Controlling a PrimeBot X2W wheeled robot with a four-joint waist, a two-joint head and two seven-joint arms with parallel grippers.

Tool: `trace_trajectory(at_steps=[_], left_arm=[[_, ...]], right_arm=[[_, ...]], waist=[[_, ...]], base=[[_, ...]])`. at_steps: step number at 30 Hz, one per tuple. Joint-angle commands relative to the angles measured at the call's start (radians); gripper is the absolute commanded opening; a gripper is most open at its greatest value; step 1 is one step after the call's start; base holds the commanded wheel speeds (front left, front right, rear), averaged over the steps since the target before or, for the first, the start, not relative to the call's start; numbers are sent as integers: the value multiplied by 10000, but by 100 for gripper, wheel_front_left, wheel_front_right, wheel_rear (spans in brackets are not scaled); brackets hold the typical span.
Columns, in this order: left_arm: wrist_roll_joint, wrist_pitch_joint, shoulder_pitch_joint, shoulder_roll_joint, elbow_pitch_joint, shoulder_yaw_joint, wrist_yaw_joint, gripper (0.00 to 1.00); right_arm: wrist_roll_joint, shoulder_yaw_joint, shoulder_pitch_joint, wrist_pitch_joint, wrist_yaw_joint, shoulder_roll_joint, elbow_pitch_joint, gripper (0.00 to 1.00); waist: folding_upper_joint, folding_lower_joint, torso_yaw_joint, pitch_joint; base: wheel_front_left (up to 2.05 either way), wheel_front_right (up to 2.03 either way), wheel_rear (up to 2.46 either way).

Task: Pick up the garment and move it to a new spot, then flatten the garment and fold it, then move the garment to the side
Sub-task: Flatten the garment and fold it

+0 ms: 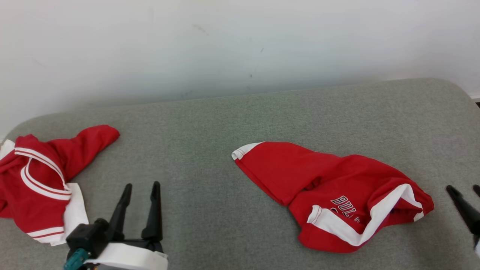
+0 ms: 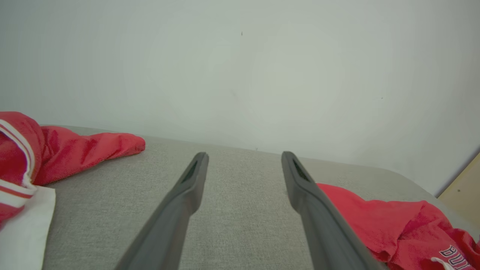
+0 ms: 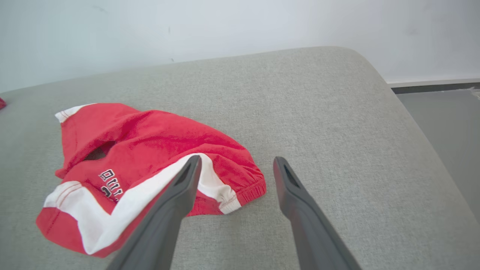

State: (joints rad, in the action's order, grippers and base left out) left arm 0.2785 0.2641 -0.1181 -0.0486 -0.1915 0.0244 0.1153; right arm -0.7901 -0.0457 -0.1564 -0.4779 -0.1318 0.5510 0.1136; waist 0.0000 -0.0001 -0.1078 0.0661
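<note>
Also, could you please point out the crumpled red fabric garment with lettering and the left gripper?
crumpled red fabric garment with lettering (image 1: 285,168): head view, plain red part.
left gripper (image 1: 142,183): head view, midway between its fingertips.

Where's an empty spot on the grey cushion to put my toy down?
The biggest bare patch of grey cushion lies between the red-and-white top and the red shorts, just ahead of the left claw. The strip along the wall is free too. It's crowded at the left edge and around the shorts by the right claw.

The shorts (image 1: 330,180) bear black, white-edged letters reading "BUL"; the rest is lost in a fold. A mark below them cannot be read.
</note>
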Motion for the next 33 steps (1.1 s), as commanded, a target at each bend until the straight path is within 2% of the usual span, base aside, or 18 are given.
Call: trace_trajectory(at_steps=[1, 8, 16, 22, 29, 33], left_arm=[[227, 5, 79, -34, 58, 139, 50, 100], [749, -301, -238, -34, -85, 1303, 109, 100], [1623, -2055, -702, -209, 565, 3143, 157, 100], [2816, -3819, -1248, -649, 983, 5021, 142, 100], [3484, -4879, -2044, -860, 465, 6016, 143, 100], [3024, -5186, -2752, -1006, -185, 6416, 120, 100]], right_arm=[[253, 62, 308, 169, 20, -308, -320, 100], [1695, 687, 761, 1968, 22, -1754, -1457, 100], [2462, 1206, 1015, 4125, 22, -2813, -1582, 100], [2786, 1374, 913, 5266, 22, -3215, -1067, 100], [2712, 1096, 679, 5607, 22, -3341, -549, 100], [2649, 1001, 499, 5882, 22, -3414, -278, 100]], waist=[[0, 1, -20, -14], [0, 1, -125, -44], [0, 1, -381, 152], [0, 1, -705, 371], [0, 1, -1107, 662], [0, 1, -1375, 994]], base=[[0, 0, 0], [0, 0, 0], [0, 0, 0], [0, 0, 0], [0, 0, 0], [0, 0, 0]])
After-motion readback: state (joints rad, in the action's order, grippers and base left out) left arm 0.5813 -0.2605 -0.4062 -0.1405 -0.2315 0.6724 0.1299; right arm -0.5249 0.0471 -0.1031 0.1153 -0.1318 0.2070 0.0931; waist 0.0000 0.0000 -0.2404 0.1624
